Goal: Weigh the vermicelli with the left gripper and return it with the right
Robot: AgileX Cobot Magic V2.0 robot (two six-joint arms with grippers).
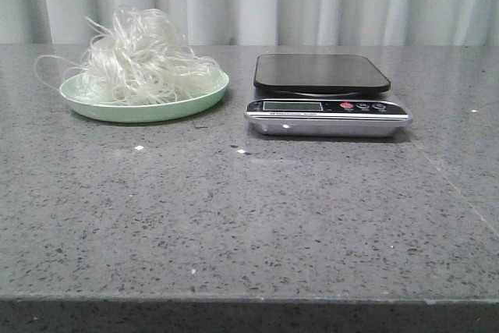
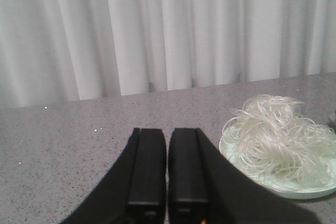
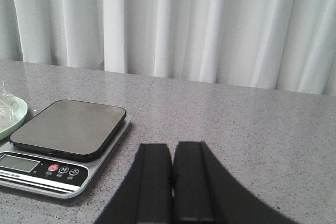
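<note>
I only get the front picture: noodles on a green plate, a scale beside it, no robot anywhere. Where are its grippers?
Observer: Both show only in the wrist views. The left gripper is shut, empty, pointing near the vermicelli.
Operator: And the other one?
Observer: The right gripper is shut too, beside the scale.
Operator: Anything on the scale's top?
Observer: No, its black platform is bare; the plate edge sits just past it.

I see whitish vermicelli [image 1: 140, 56] on a mint-green plate [image 1: 144, 108], a black-topped silver scale [image 1: 327, 97], and a speckled grey table [image 1: 249, 216].
</note>
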